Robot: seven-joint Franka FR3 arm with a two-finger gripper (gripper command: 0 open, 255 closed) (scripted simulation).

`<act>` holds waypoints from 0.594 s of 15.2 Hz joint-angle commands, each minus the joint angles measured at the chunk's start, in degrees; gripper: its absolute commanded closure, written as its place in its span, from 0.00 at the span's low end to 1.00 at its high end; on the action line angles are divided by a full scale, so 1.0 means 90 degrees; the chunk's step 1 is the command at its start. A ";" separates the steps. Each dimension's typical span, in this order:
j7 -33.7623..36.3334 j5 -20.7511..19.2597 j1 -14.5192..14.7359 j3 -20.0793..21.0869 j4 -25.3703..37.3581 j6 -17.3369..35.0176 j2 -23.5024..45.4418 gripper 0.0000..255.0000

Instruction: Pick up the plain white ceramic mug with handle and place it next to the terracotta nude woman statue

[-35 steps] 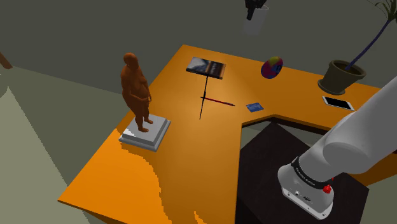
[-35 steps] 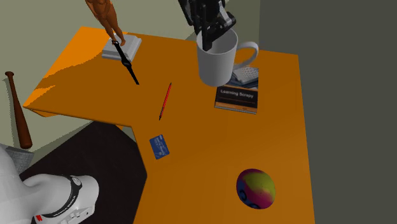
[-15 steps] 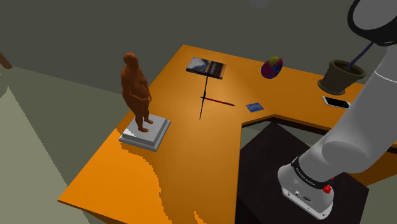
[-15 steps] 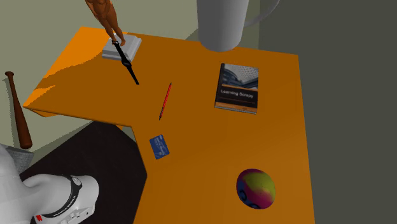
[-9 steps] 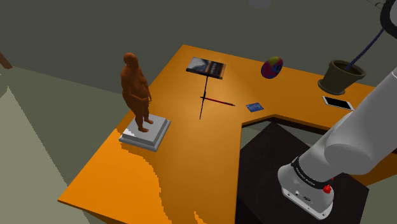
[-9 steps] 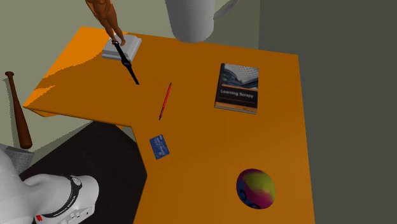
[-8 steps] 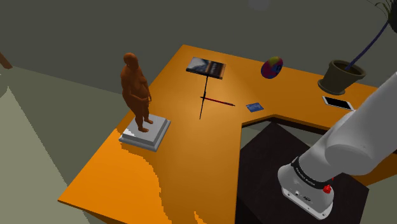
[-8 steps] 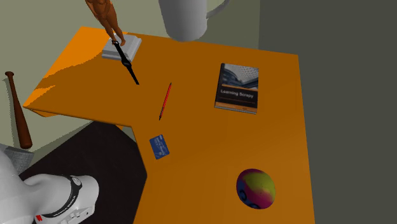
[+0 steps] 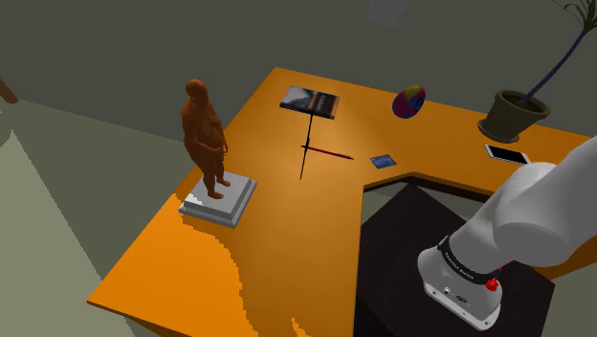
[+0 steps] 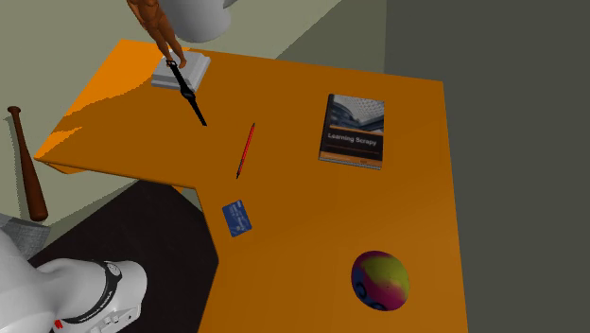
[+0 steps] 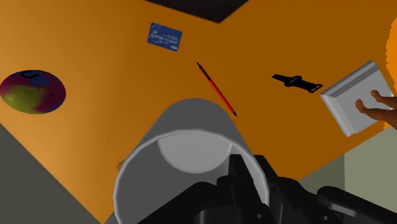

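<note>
Shoulder cam by stand; 2nd ext. prob. side-on; both share desk.

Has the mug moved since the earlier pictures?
Yes. In the second exterior view the mug has travelled leftward, from above the book to near the statue at the top edge.

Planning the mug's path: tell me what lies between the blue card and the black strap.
A red pen lies between the blue card and the black strap, plain in the wrist view.

On the table, the pen lies between the card and the watch beside the statue
</note>
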 commanded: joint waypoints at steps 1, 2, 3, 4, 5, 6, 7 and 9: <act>0.0305 0.0007 0.0116 0.0174 -0.0265 0.0016 -0.0239 1.00; 0.0464 0.0019 0.0175 0.0272 -0.0360 0.0014 -0.0331 1.00; 0.0624 0.0034 0.0234 0.0371 -0.0446 0.0011 -0.0415 1.00; 0.0784 0.0053 0.0291 0.0471 -0.0523 0.0006 -0.0491 1.00; 0.0945 0.0073 0.0348 0.0571 -0.0590 -0.0001 -0.0561 1.00; 0.1107 0.0096 0.0403 0.0674 -0.0649 -0.0009 -0.0622 1.00; 0.1269 0.0121 0.0458 0.0777 -0.0699 -0.0017 -0.0677 1.00; 0.1596 0.0174 0.0565 0.0988 -0.0773 -0.0037 -0.0764 1.00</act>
